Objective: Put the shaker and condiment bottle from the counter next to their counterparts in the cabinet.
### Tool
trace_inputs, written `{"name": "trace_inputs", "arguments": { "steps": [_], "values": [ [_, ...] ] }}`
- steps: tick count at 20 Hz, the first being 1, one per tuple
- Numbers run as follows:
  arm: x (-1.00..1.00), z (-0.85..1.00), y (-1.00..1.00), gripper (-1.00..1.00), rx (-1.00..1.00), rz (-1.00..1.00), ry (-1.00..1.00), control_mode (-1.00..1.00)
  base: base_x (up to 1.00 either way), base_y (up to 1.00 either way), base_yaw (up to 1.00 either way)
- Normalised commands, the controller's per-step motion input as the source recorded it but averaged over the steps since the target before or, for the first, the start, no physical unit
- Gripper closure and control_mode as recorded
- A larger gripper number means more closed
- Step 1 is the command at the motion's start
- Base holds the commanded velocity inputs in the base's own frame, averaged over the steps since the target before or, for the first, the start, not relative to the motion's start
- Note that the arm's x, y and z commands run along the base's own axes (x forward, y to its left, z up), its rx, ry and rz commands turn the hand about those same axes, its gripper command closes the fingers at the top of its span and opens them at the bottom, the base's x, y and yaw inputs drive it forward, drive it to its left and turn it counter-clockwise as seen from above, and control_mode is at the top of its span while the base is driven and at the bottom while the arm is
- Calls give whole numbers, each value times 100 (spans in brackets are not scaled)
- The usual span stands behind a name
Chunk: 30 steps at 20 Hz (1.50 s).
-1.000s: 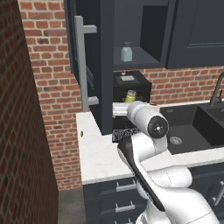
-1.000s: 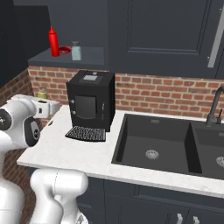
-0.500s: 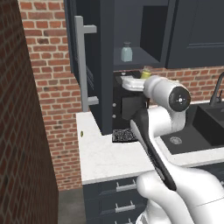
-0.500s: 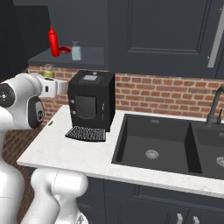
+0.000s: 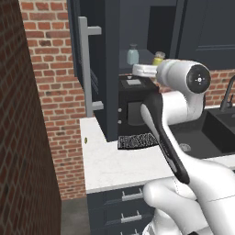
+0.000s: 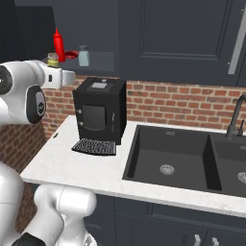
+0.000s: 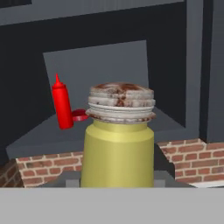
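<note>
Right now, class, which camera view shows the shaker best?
The hand view: the shaker stands large and upright, yellow-olive body and brownish cap plain. In the left base view it peeks above the arm; in the right base view it is small, near the condiment bottle.

A glossy white arm (image 5: 183, 105) of rounded segments, with dark joint discs and black seams.
</note>
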Motion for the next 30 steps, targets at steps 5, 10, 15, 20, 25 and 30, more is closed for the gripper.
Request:
{"name": "trace_inputs", "arguments": {
  "steps": [5, 10, 15, 20, 25, 30],
  "values": [
    [37, -34, -14, 100, 0, 9, 0, -100, 0, 0, 0],
    [58, -16, -23, 100, 1, 13, 0, -100, 0, 0, 0],
    [29, 0, -8, 100, 1, 6, -1, -100, 0, 0, 0],
    [0, 1, 0, 100, 0, 0, 0, -100, 0, 0, 0],
    [0, 14, 0, 100, 0, -7, 0, -100, 0, 0, 0],
    [0, 24, 0, 100, -6, -14, 1, -100, 0, 0, 0]
  ]
}}
